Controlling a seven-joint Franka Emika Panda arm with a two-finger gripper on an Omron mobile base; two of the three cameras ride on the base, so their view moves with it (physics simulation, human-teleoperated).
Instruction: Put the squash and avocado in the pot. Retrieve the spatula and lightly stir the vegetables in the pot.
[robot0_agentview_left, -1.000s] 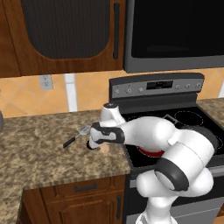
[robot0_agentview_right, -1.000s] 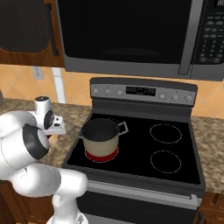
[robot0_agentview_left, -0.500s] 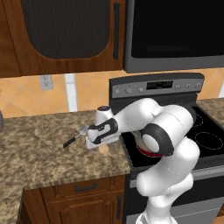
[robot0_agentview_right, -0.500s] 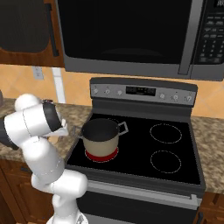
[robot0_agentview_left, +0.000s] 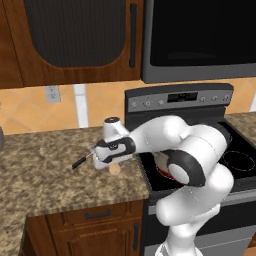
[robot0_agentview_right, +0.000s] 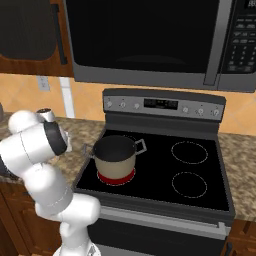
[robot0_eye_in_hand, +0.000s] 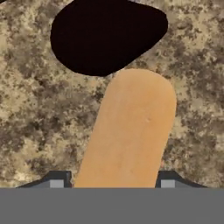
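The pale tan squash lies on the speckled counter, running up between my fingertips in the hand view. My gripper straddles its near end, and both fingers sit tight against its sides. The dark avocado rests just beyond the squash's far end, touching it or nearly so. In the left base view my gripper points down at the counter's right end with the squash peeking out below it. The spatula lies just left of the hand, its black handle pointing left. The cream pot stands on the front left burner.
The stove sits right of the granite counter, whose front edge is close below the squash. The burner under the pot glows red. Wall cabinets and a microwave hang above. My arm's elbow bulges over the stove's left side.
My arm has swung its elbow forward over the stove edge while the hand stayed low over the squash. The squash, avocado, spatula and pot have not moved.
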